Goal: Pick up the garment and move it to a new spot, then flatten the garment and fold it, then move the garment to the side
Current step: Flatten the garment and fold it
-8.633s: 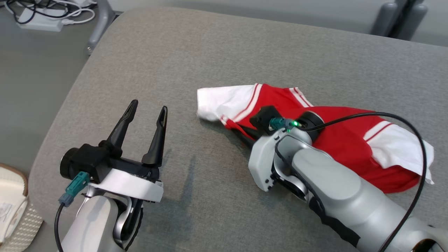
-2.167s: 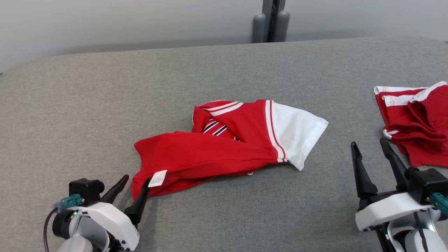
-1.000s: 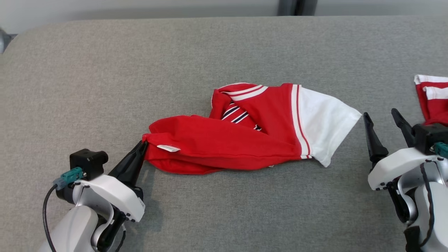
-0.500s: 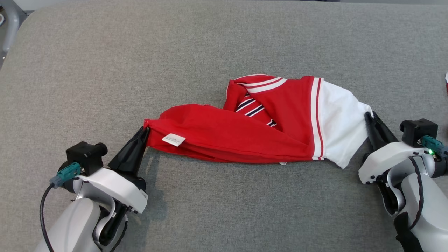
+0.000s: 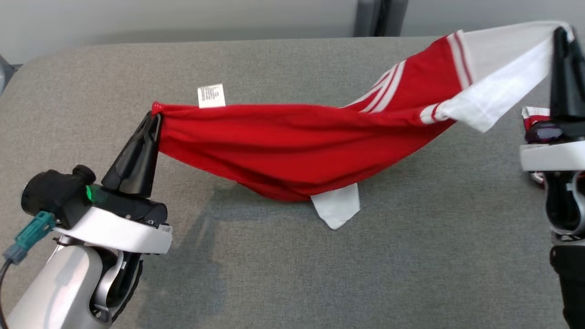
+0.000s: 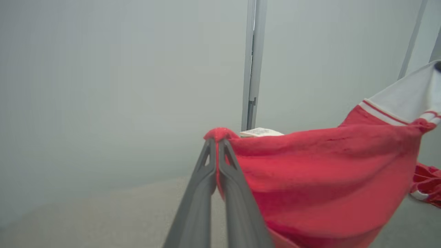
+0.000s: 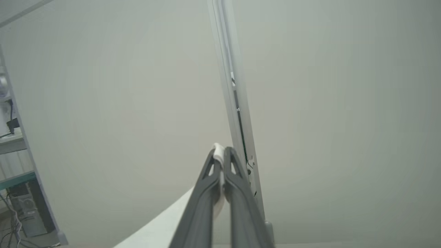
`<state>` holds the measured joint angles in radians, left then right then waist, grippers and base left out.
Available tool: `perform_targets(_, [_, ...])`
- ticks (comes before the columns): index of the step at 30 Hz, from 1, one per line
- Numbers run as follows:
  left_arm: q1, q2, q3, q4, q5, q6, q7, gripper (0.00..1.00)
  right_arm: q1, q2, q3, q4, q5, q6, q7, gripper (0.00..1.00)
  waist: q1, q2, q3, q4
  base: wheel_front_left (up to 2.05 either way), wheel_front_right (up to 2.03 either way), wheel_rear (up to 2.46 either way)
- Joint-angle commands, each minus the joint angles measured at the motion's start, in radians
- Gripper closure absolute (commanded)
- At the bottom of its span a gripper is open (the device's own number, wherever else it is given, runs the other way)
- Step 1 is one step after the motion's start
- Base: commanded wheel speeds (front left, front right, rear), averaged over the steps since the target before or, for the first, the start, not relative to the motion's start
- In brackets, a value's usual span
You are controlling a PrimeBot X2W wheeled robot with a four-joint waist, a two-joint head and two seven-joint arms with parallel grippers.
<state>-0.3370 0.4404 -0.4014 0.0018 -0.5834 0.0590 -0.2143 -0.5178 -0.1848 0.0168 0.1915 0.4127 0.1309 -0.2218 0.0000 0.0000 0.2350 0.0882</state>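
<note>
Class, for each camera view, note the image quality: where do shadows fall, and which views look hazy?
Head view: sharp, evenly lit; the red-and-white cloth garment casts a soft shadow on the grey fabric tabletop. Left wrist view: milky haze, so the left gripper looks grey, not black. Right wrist view: same haze; the right gripper looks grey too.

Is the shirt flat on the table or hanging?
Hanging, bunched. The shirt sags between the left gripper and right gripper, both shut on its ends; one white sleeve reaches the table.
</note>
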Motion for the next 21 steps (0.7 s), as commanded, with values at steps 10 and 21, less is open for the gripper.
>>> perform_targets(10, [-0.058, 0.056, 0.079, -0.293, 0.056, 0.103, 0.037, 1.0, 0.017, 0.041, -0.121, -0.487, -0.017, 0.0, 0.173, 1.0, 0.0, 0.0, -0.081, -0.055, 0.0, 0.0, 0.0])
perform_targets(21, [-0.052, 0.075, 0.094, -0.379, 0.075, 0.146, 0.07, 1.0, 0.036, 0.076, -0.138, -0.58, -0.025, 0.0, 0.281, 1.0, 0.0, 0.0, -0.079, -0.065, 0.0, 0.0, 0.0])
